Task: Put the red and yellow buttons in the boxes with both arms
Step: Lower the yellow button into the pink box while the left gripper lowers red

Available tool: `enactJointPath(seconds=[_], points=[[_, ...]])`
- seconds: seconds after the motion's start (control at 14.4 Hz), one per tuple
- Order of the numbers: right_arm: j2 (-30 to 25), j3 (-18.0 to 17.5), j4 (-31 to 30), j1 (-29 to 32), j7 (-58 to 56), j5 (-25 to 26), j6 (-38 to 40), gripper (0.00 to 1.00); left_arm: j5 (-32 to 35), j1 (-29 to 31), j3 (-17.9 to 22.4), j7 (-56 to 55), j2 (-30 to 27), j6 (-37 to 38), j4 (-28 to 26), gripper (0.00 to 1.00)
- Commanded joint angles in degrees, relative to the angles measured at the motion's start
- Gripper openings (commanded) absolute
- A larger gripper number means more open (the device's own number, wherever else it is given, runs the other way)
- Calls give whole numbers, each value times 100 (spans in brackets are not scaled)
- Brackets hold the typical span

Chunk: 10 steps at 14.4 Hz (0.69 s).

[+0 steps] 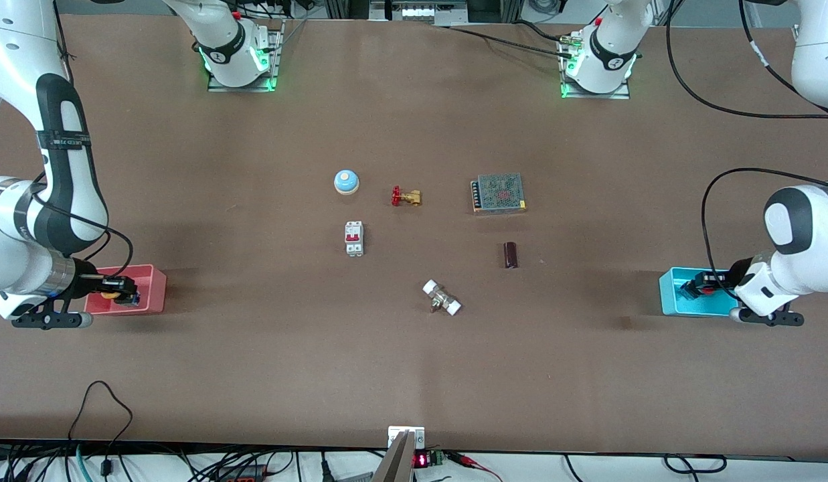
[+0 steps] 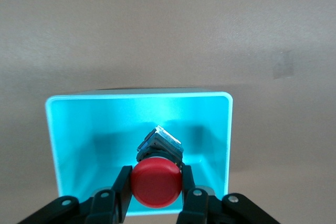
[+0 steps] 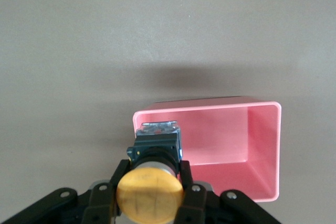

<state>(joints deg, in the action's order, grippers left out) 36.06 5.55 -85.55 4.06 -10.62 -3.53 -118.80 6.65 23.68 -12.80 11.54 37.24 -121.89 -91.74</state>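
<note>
My left gripper (image 1: 693, 288) is shut on the red button (image 2: 156, 183), with a finger on each side of its cap. It holds the button inside the cyan box (image 2: 139, 98), which stands at the left arm's end of the table (image 1: 675, 301). My right gripper (image 1: 124, 294) is shut on the yellow button (image 3: 150, 195). It holds the button over the pink-red box (image 3: 231, 145), above one end wall. That box (image 1: 149, 284) stands at the right arm's end of the table. The yellow cap (image 1: 109, 293) shows over the box.
In the middle of the table lie a blue dome bell (image 1: 346, 181), a brass valve with a red handle (image 1: 405, 197), a metal mesh-topped unit (image 1: 499, 193), a white circuit breaker (image 1: 354, 237), a dark cylinder (image 1: 511, 255) and a white-ended fitting (image 1: 442, 298).
</note>
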Motion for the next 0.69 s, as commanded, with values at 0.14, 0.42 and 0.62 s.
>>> enactJointPath(seconds=[0.14, 0.42, 0.62], points=[[50, -37, -32, 95, -63, 168, 50, 43, 126, 41, -48, 68, 73, -45, 51, 45], [59, -37, -32, 245, -238, 257, 50, 43, 126, -21, -48, 15, 29, -45, 77, 66], [103, -45, -49, 350, -300, 257, 58, 43, 126, -91, -56, -37, 20, -27, 296, 82]])
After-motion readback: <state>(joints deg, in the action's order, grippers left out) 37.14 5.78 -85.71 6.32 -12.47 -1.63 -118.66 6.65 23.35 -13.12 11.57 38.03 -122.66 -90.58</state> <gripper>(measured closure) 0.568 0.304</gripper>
